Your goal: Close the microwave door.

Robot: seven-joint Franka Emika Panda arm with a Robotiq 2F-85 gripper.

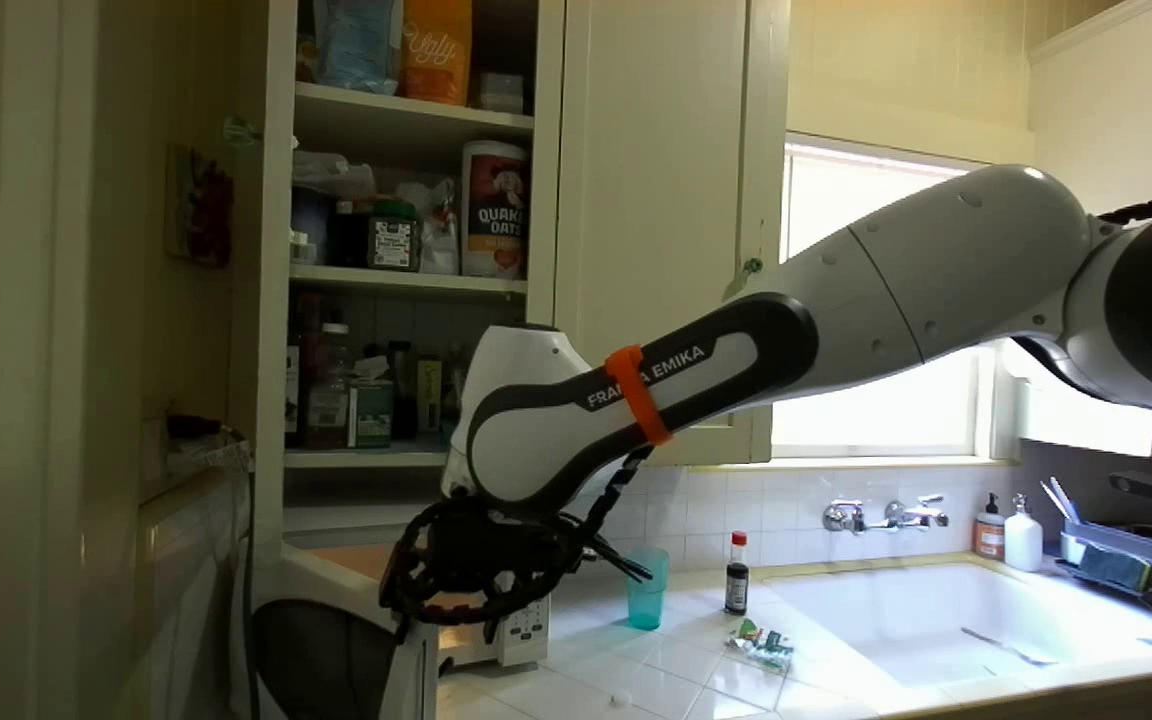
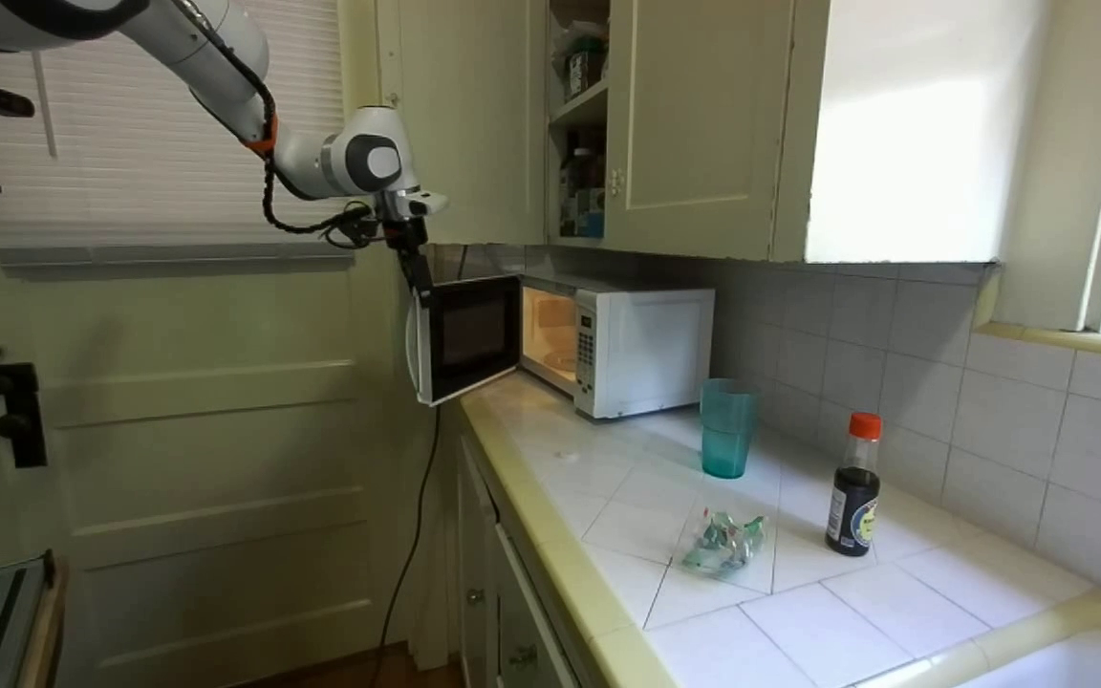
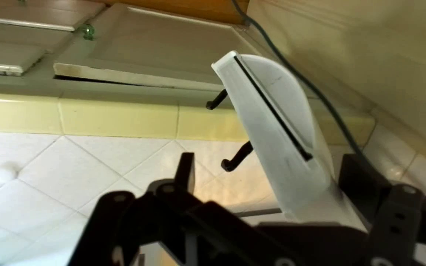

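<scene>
The white tiled counter, edged in yellow, runs from the kitchen corner to the sink. The microwave stands on the counter in that corner, below the cupboards. Its door is wide open, exposing the lit interior, and projects past the counter's yellow edge. Your arm reaches down to the door's outer side, where the handle is. Your gripper points downward at the door's upper outer corner, jaws spread apart. In the wrist view, the door's edge lies between your two fingers; you cannot tell whether either finger touches it. Two dark latch hooks project from the door. Beside the microwave, locate the teal cup; nearer the sink, locate the red-capped bottle and the crumpled wrapper. Below the door, note the hanging cord.
</scene>
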